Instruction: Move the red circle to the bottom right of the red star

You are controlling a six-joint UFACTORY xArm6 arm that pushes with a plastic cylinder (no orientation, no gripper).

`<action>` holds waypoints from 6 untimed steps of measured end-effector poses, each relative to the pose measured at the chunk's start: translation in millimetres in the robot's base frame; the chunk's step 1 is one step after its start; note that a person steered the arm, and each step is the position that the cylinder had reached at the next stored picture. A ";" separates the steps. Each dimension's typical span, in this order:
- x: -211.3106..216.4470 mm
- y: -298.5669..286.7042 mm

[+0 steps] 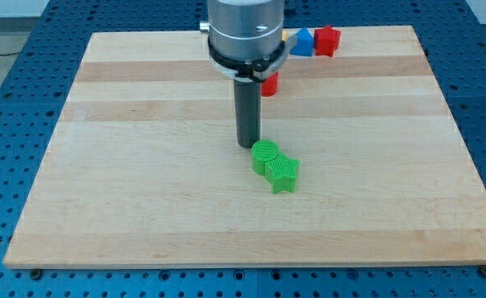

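The red star [328, 40] sits near the view's top edge of the wooden board, right of centre. A red block [269, 84], largely hidden behind the arm so its shape cannot be made out, lies below and to the left of the star. My tip [248, 146] rests on the board at the view's centre, just above and left of a green circle [265, 152]. It is well below the red block.
A green star [282, 173] touches the green circle at its lower right. A blue block [303, 41] sits just left of the red star, with a yellow block [287, 37] peeking out beside the arm. The wooden board [143, 165] lies on a blue perforated table.
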State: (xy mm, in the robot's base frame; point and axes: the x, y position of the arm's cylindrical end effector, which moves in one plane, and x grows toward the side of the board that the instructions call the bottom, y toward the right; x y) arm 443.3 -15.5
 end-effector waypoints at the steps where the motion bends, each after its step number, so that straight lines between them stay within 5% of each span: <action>1: -43.9 -28.3; 3: -120.0 -16.4; 6: -93.8 72.4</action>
